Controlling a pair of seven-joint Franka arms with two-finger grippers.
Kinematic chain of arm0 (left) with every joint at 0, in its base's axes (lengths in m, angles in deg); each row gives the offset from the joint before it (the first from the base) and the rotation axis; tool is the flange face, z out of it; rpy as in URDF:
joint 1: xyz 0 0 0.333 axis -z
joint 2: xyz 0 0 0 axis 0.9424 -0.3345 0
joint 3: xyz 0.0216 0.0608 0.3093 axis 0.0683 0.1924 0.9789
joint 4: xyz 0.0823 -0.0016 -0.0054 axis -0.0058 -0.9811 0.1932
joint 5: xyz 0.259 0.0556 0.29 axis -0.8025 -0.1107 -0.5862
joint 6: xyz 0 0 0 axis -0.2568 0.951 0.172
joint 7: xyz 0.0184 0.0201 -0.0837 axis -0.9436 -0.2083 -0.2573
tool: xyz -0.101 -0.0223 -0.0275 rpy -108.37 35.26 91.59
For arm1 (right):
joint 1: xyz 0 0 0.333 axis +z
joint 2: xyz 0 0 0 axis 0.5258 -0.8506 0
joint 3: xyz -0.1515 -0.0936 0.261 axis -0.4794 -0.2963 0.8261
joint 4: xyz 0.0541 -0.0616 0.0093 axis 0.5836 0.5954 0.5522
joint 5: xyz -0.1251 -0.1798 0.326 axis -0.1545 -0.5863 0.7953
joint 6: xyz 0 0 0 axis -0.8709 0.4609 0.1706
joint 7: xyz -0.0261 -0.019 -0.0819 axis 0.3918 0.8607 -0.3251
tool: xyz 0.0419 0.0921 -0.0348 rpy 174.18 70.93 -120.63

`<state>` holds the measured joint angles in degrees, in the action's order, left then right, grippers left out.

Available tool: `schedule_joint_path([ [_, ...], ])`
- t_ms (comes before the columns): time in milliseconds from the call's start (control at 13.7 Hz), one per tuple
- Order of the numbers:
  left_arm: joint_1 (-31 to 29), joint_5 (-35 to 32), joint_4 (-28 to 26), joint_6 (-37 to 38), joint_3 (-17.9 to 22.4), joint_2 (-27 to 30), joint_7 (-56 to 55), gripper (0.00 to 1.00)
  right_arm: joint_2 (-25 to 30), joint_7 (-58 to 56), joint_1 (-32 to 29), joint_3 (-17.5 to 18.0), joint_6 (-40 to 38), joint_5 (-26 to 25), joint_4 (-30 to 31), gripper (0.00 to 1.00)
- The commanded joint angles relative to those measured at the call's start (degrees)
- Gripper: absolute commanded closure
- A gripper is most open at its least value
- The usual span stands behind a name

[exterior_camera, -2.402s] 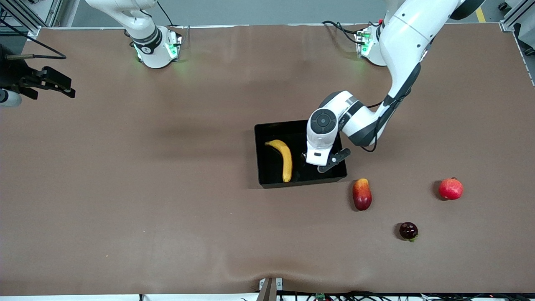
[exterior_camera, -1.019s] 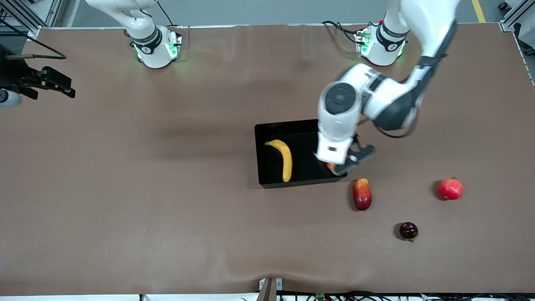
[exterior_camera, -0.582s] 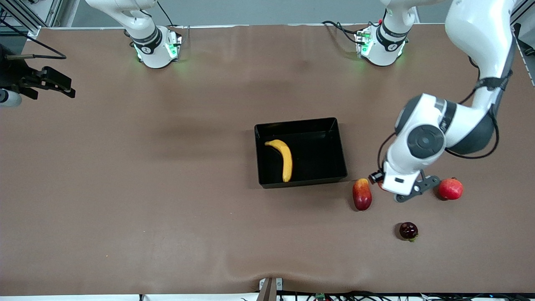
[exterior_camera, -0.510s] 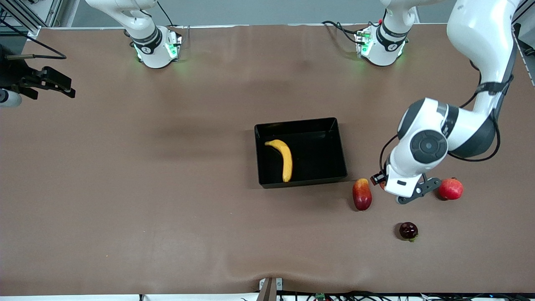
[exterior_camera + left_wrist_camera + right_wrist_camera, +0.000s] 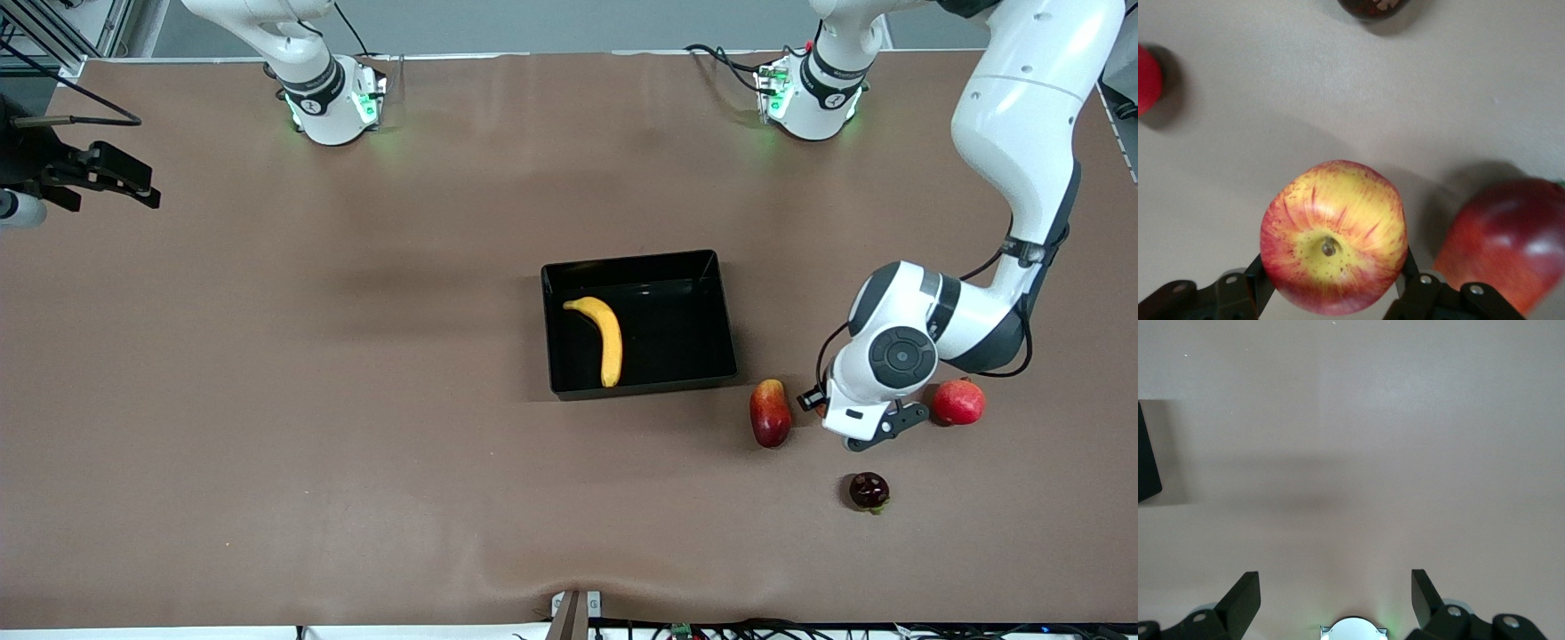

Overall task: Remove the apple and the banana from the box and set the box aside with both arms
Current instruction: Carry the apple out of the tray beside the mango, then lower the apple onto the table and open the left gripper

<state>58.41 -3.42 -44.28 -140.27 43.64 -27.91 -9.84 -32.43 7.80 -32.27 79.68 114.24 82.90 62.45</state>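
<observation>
At the edge of the front view toward the right arm's end of the bench (image 5: 267,373), the right gripper (image 5: 120,182) is waiting well apart from all the fruit; the right wrist view is showing its fingers (image 5: 1241,597) spread wide with nothing between them, hanging over bare brown bench with only a black corner of the tray (image 5: 1146,457) at the margin. Moving along, the shallow glossy black tray (image 5: 722,307) is sitting near the middle of the bench, and the banana (image 5: 607,338) is lying inside it, along the wall toward the right arm's end, with the rest of the tray floor bare. Just beside the tray's corner nearest the front camera, toward the left arm's end, the oblong red-orange mango (image 5: 770,412) is lying on the bench. Next to it the left gripper (image 5: 852,428) is hanging over the bench between the mango and the plain red round fruit (image 5: 958,402), clenching the red-and-yellow streaked apple (image 5: 1333,237); in the left wrist view the apple is sitting stem-up between the two black fingers (image 5: 1251,283), with the mango (image 5: 1508,250) close by. The dark purple fruit (image 5: 869,491) is resting nearer to the front camera than the left gripper.
</observation>
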Motion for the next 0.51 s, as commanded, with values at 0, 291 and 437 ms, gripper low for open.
schedule_joint_path([
  [0,-1.2,-1.5,-0.3,-2.1,-0.7,-1.2,-0.1,1.0,-0.2,0.8,-0.8,0.6,-0.6,0.2,-0.6,0.0],
  [291,-1.6,-2.6,-0.4,-2.2,-0.7,-1.8,0.0,0.0,-0.2,0.8,-0.8,0.6,-0.6,0.2,-0.6,0.0],
  [437,-1.3,-2.6,-0.4,-0.7,-0.7,-0.4,0.1,0.0,-0.2,0.8,-0.8,0.6,-0.6,0.2,-0.5,0.0],
])
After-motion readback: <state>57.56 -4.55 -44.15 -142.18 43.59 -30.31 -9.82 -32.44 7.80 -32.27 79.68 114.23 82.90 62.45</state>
